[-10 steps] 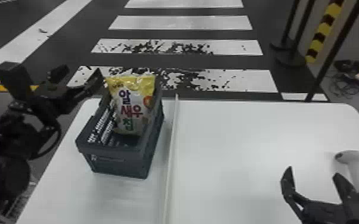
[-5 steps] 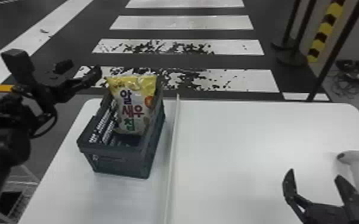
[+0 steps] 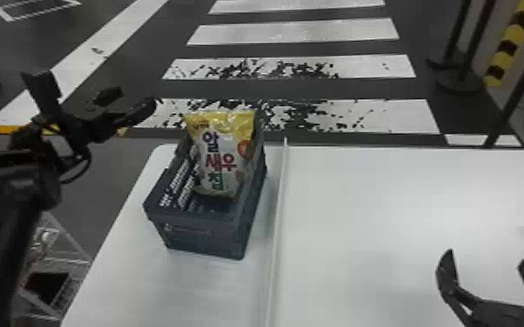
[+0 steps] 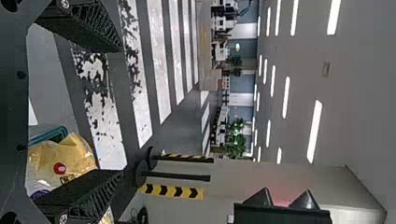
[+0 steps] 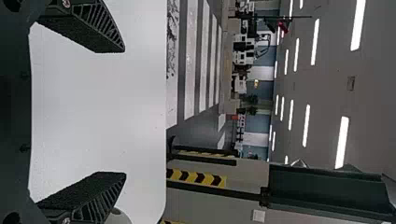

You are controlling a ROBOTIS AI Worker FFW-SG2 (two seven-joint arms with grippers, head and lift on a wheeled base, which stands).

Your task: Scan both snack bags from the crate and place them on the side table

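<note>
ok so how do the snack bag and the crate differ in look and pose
The snack bag is yellow and white with coloured lettering; the crate is dark grey. The snack bag looks soft and crinkled, the crate stiff. The snack bag is propped up, while the crate sits flat on the white table. Both are left of the pale divider strip.

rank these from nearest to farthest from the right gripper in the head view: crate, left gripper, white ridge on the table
From the right gripper:
1. White ridge, just right of the crate
2. Crate, on the table's left part
3. Left gripper, beyond the crate's left side
</note>
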